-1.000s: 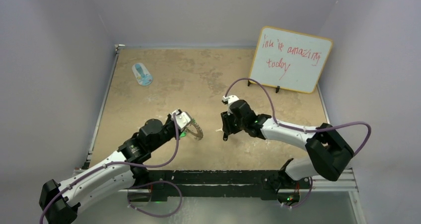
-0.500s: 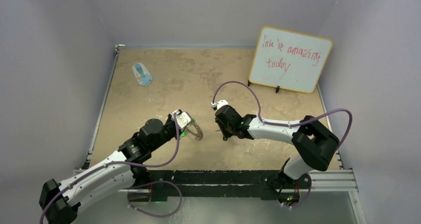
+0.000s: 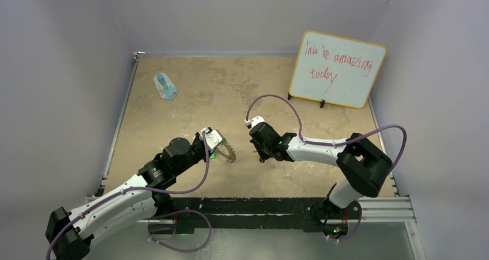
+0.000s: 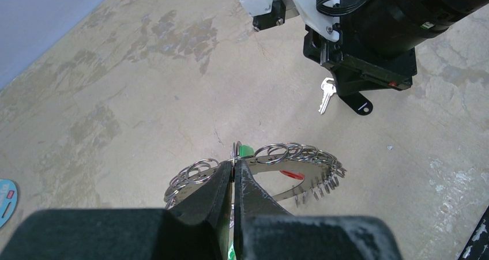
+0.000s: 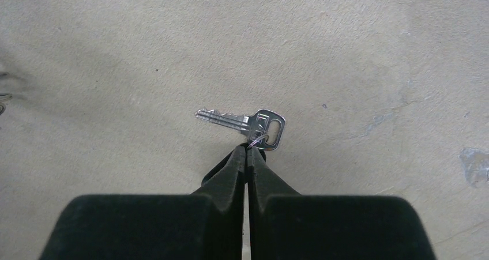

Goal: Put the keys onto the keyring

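Starting near, on the left: left claw pinched together on the near rim of the keyring, propping it at a tilt over the table. Looks like a firm hold, fingertips meeting right on the metal band.

Worth a look at that ring: flat and silver, fringed with small wire loops all round its rim, bunched thick on the left and far sides. Green tag peeking out just past the fingertips, red tag showing under the band. Probably hanging from the loops already, but hard to say for sure.

Moving out to the middle, just right of the ring: right claw closed tight, nipping a key at the edge of its bow, where a fine pinkish thread shows. Small, silver, blade pointing left toward the ring in the wrist view. Black tag to be seen on it from here.

Reads as the grasp step: key just pinched at the table, ring presented, the two near each other but not touching. Next calls for a lift, a short move left and careful aim, threading the bow's hole or that thread onto one of the tiny wire loops. Thin grip, small target, so easy to twist the key or drop it.

Far left: blue-and-white oval object, lying well apart. Far right: whiteboard with red scribble.
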`<state>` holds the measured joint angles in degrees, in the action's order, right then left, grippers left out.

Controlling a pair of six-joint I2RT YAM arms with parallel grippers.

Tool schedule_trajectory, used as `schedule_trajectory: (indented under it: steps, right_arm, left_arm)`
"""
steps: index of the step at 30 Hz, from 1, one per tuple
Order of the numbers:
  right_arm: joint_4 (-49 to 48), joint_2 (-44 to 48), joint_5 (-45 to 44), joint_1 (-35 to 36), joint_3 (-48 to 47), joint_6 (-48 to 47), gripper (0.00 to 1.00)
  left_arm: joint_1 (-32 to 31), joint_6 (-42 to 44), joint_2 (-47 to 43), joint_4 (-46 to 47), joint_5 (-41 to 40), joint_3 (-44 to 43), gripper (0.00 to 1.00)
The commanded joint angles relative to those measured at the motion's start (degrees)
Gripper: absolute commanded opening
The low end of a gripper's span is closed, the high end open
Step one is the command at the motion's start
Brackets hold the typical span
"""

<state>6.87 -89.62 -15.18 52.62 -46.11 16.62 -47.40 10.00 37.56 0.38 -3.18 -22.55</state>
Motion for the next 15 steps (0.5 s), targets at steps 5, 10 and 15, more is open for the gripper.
schedule_trajectory:
  steps: [5,10,15]
  right_arm:
    - [0.61,3.44,-0.16,0.33,-1.67,-0.77,0.0]
    - [-0.63,7.24,2.02,-0.39,-0.86,-1.06,0.0]
    - [-3.68,10.36,11.57,-4.66,0.7,-0.61,0.0]
  left_arm:
    - [-0.06,-0.33,0.0,3.88,0.96,0.2,0.0]
    - [-0.09,-0.33,0.04,4.05,1.55,0.23,0.0]
    - [-0.06,-0.08,0.58,4.6,2.86,0.45,0.0]
